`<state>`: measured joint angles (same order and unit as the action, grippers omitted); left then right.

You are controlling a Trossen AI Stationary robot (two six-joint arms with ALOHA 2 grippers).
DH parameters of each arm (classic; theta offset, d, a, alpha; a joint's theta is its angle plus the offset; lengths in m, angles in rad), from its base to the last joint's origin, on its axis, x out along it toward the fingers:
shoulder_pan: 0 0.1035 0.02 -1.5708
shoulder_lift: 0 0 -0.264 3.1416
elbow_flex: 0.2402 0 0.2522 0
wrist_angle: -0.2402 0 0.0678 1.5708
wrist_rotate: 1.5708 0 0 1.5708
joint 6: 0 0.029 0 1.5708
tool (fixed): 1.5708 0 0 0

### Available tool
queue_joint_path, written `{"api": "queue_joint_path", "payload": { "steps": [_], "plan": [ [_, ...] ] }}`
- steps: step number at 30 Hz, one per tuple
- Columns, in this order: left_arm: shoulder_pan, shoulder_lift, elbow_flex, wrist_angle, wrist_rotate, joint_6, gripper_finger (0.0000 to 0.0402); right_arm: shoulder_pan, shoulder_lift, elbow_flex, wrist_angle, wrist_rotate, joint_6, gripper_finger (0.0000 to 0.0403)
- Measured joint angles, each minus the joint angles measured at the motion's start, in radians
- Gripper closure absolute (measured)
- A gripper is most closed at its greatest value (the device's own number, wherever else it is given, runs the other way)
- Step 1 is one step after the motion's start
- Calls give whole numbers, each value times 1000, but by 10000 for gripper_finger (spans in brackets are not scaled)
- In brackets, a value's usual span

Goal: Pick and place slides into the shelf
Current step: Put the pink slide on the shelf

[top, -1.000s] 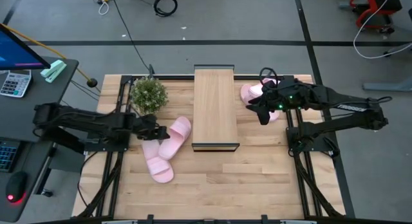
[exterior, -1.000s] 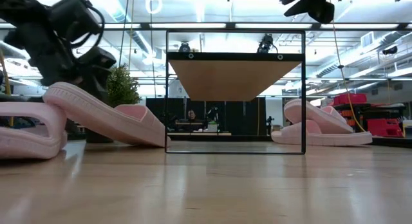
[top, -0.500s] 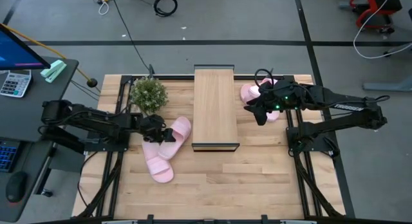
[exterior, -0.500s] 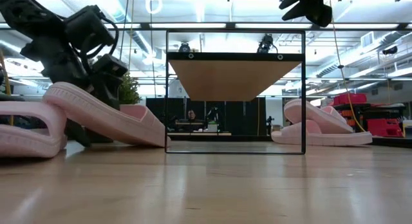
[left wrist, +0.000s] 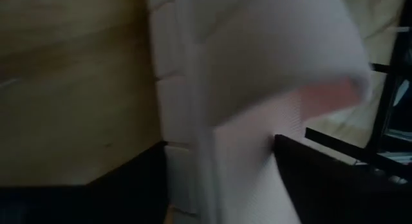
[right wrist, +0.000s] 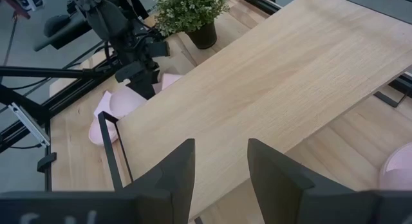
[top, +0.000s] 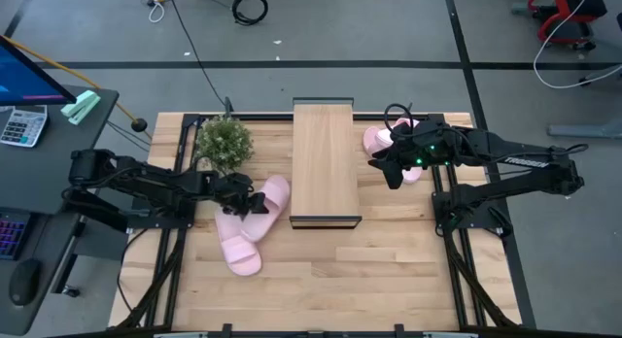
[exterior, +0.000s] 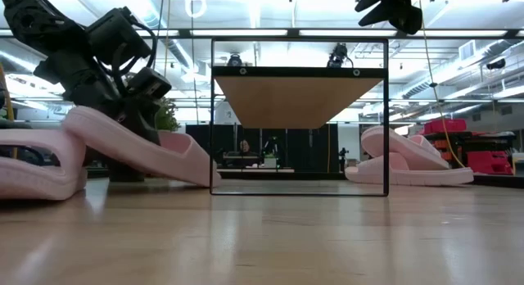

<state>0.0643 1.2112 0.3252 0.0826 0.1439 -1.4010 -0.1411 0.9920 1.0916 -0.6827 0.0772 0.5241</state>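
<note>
left pincer (top: 255, 201) now straddling slide (top: 267, 205)

Shelf (top: 325, 161) centre; slides (top: 251, 224) left, prob. two more (top: 381, 141) right.

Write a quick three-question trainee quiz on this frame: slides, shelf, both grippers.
1. True or false: a pale pink foam slide sandal already lies on the light wood top board of the long black-framed shelf.
2. Which gripper is down at the tilted pale pink foam slide sandal beside the shelf?
A. left gripper
B. right gripper
C. neither
3. Fill in: the small potted green plant stands on the shelf's ____ side, seen from above.

Key
1. False; the board is bare.
2. A; its fingers straddle the slide in the left wrist view, while the right gripper hovers open, high above the shelf's other side.
3. Left.
</note>
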Motion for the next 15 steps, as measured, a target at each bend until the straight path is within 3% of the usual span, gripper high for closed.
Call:
{"api": "queue_joint_path", "payload": {
  "steps": [6,15],
  "plan": [
    [-2,-30,1,21,8,-37,306,0,0,0,0,0,0,254],
    [-2,-155,-1,-58,3,-97,315,0,0,0,-1,0,-1,254]
  ]
}}
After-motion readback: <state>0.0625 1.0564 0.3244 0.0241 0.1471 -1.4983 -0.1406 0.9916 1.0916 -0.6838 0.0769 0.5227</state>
